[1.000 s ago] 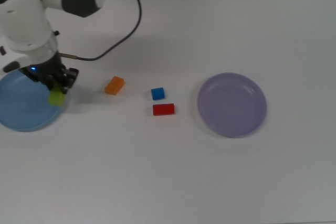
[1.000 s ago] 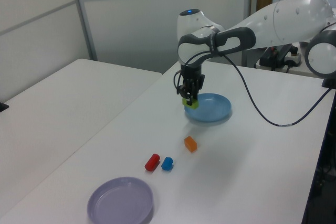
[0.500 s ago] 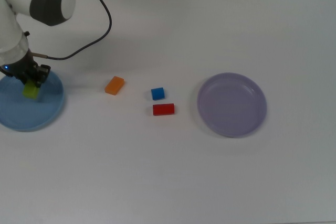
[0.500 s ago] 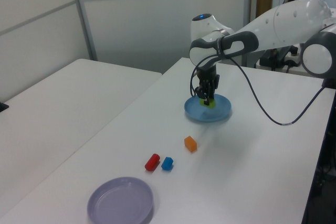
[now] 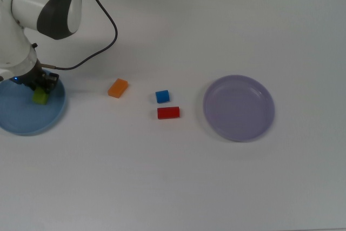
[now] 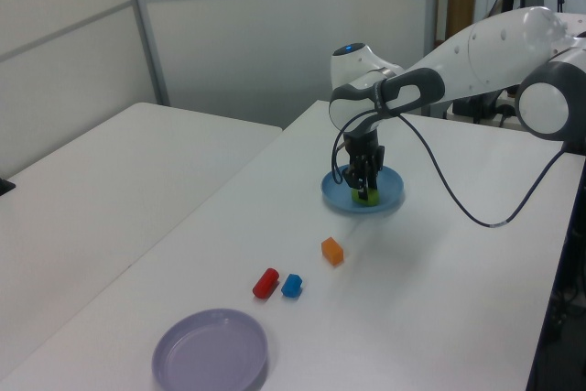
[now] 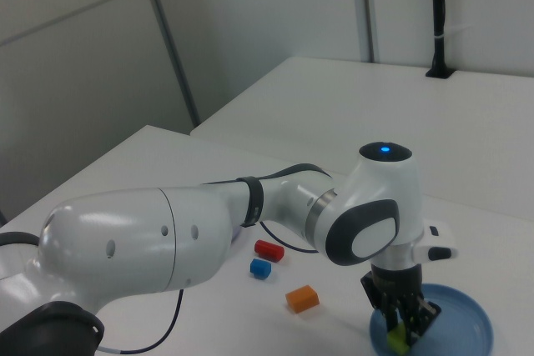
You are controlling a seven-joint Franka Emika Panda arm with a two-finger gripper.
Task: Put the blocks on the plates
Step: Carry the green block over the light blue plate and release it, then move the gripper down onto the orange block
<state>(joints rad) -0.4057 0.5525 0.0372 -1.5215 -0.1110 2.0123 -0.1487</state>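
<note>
Your tool (image 6: 365,188) is clenched on the lime-green block (image 5: 39,97), low over the light blue plate (image 5: 21,123). On the white bench (image 5: 216,36), to the top view's right of the tool, lie the orange block (image 5: 118,87), blue block (image 5: 162,96) and red block (image 5: 168,113), the lavender plate (image 5: 239,107) farthest away. A second white bench (image 6: 101,180) and pale wall panels (image 6: 275,25) stand beyond.

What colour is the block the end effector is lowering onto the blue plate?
Lime green, seen best in the top view, at the end effector over the blue plate.
</note>
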